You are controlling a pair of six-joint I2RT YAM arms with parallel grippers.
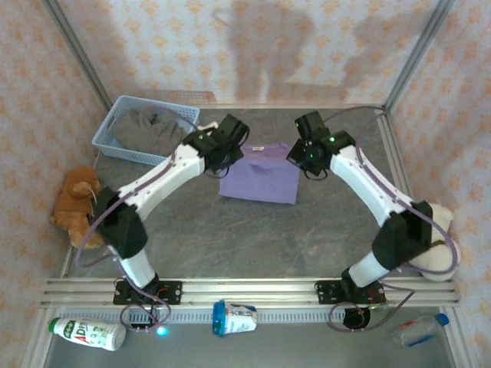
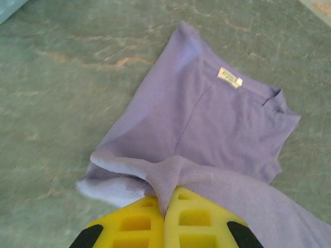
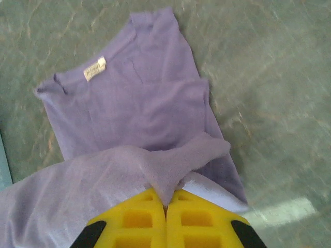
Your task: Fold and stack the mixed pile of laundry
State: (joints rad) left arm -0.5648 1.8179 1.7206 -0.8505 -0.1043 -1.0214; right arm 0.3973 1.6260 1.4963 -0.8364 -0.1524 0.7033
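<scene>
At centre of the overhead view, just above the middle, the lavender T-shirt [image 1: 261,178] lies on the grey, stone-patterned table [image 1: 230,238] as a rough rectangle. Both arms reach inward over its upper edge, the left one to the upper left corner and the right one to the upper right corner.

Left wrist view: the left gripper [image 2: 165,209] sits at the bottom of the frame. Its yellow fingers are pressed together, with a ridge of lavender cloth pinched between them. The cloth rises off the table into the jaws, and a fold of it trails toward the lower right. The rest of the shirt spreads flat toward the upper right, with a pale neck label [image 2: 229,77] by the collar.

Right wrist view: the right gripper [image 3: 166,206] is clamped in the same way on a raised peak of the shirt. A lifted fold drapes toward the lower left, and the flat part, with the neck label, lies toward the upper left.

Upper left of the overhead view: the grey top [image 1: 153,126] lies bunched inside the light blue basket [image 1: 107,142], apart from the shirt.

Left edge: a brown plush toy [image 1: 77,203] sits beside the table. Right edge: a cream plush toy [image 1: 439,249] lies behind the right arm's elbow.
</scene>
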